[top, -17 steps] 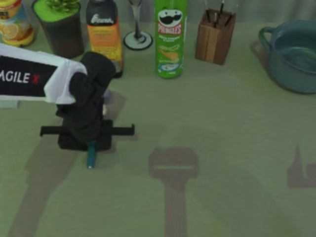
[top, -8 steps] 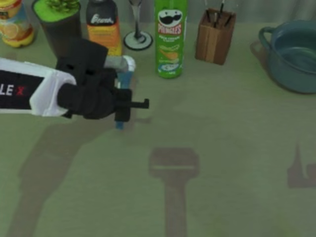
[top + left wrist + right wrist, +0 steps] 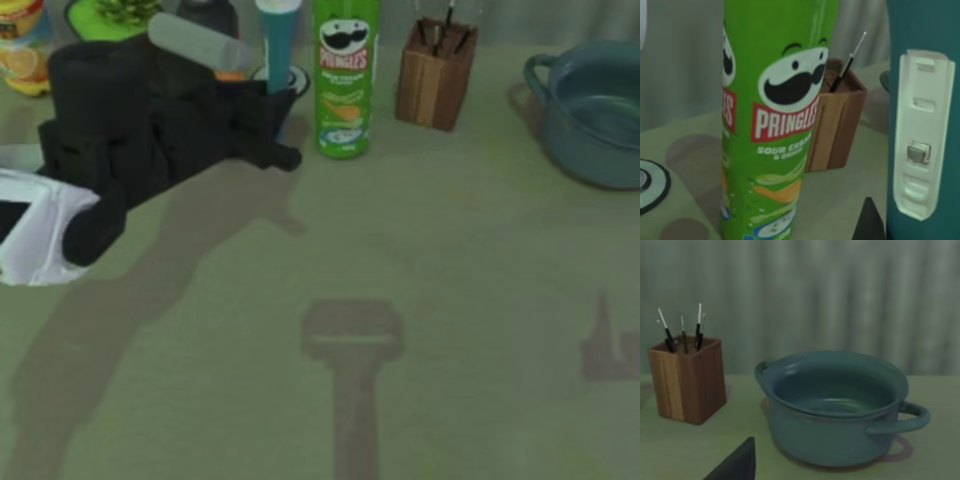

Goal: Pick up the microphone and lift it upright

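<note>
In the top view, the left gripper [image 3: 272, 112] is sitting in the upper left of the frame, raised well above the table [image 3: 450, 300], with its fingers closing on the microphone [image 3: 276, 45]. The microphone's teal handle is standing upright out of the jaws, its upper end running off the top edge of the frame, so only a sliver of the white head is showing. It is positioned just beside the green Pringles can [image 3: 346, 75], on that can's left in the frame.

In the left wrist view, the teal handle [image 3: 922, 115] is filling the right edge of the frame, with its white switch panel [image 3: 921, 132] facing the camera. The Pringles can [image 3: 775, 120] is standing upright in the centre, and the wooden holder [image 3: 835, 122] with thin brushes is sitting behind it.

Along the top of the top view, the wooden holder [image 3: 435, 72] is standing right of the can, and the teal pot [image 3: 590, 110] is occupying the upper right corner.

The right gripper is not appearing in the top view. A dark edge is showing at the bottom of the right wrist view, but I cannot tell the fingers' state. That view is facing the teal pot [image 3: 840, 405] and the wooden holder [image 3: 686, 377].
</note>
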